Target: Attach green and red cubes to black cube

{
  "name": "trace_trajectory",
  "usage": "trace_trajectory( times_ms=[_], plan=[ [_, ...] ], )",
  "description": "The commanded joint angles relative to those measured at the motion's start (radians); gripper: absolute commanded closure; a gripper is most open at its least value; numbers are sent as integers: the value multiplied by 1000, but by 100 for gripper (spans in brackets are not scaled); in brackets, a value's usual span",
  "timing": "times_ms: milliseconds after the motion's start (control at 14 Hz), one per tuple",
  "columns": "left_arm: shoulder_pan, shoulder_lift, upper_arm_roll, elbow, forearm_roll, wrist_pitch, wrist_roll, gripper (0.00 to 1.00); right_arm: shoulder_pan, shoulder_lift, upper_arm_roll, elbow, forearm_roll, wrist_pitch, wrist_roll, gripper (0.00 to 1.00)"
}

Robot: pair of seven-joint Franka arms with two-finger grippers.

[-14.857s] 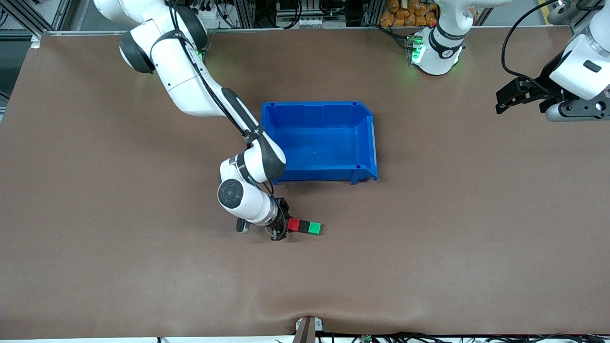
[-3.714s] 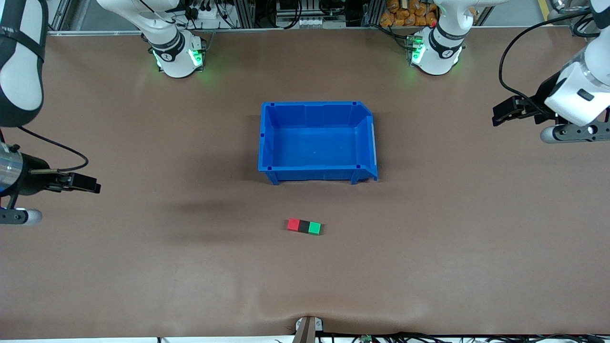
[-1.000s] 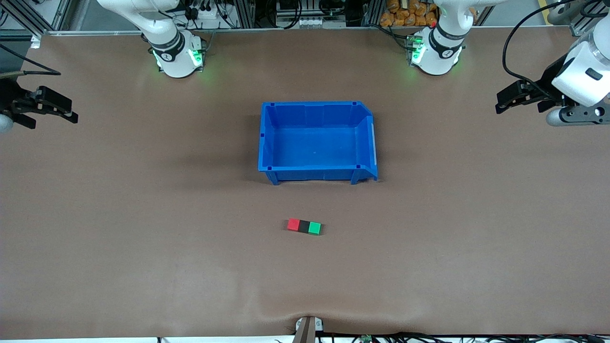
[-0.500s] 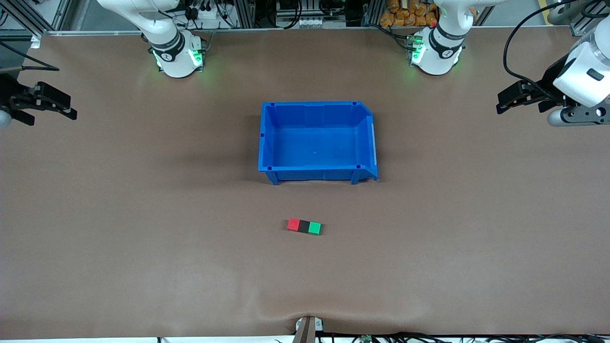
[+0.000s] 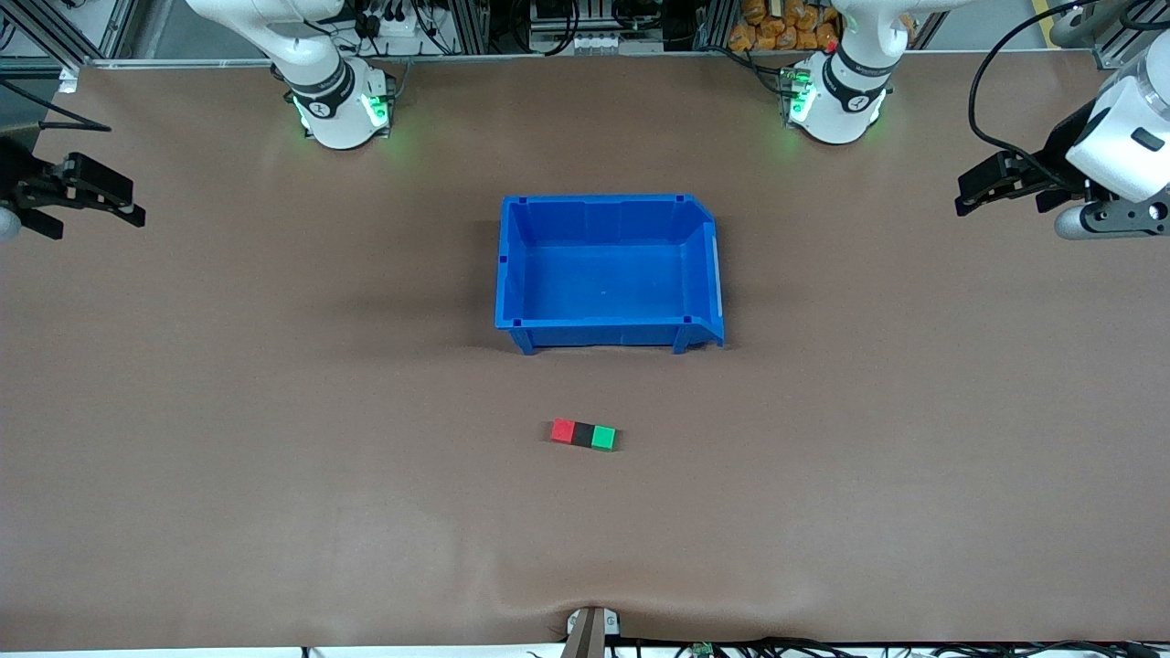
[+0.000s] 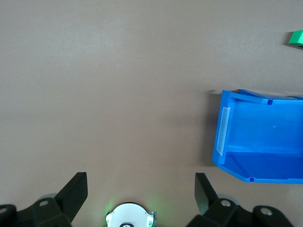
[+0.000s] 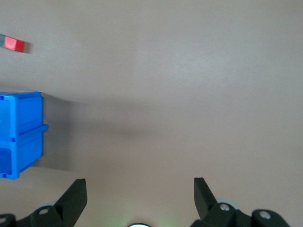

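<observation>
The left gripper (image 5: pixel 967 192) was pictured raised over the bare table at the left arm's end, its black fingers (image 6: pixel 75 189) spread wide and nothing held between them. The right gripper (image 5: pixel 128 203) was seen in the same condition over the right arm's end of the table, jaws fully parted and empty, with both arms judged to be waiting well apart from the work.

Between them, near the middle of the table, a blue bin (image 5: pixel 512 265) was shown empty, an open-topped moulded plastic box with smooth glossy walls, one clipped corner and a pale label strip on its wall toward the left arm's end. Nearer to the front camera than the bin, the three cubes were found lined up in one short row on the table: the red cube (image 5: pixel 563 430) toward the right arm's end, the black cube (image 5: pixel 583 434) in the middle, and the green cube (image 5: pixel 602 438) toward the left arm's end. Each coloured cube was seen touching a face of the black one, with no gap visible.

The task was therefore judged complete, or all but complete, with nothing apparently left except a check that the joints held. The cubes were rendered as small, sharp-edged, plain blocks of equal size, the coloured pair bright and the black one matte. The brown table cover (image 5: pixel 274 457) appeared soft and dull, slightly rippled along the edge nearest the camera.
</observation>
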Motion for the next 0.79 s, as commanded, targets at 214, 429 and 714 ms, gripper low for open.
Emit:
trace_trajectory(
  times_ms=[214,429,714],
  plan=[
    [11,-13,-4,11,-2,-11,14,0,-16,-12,19,-13,-62,23,30,0],
    [9,-1,-4,31,-2,-11,8,0,-11,-10,20,-18,-51,24,83,0],
    [9,4,-4,40,-3,-11,5,0,-13,-10,22,-29,-46,23,87,0]
  ],
)
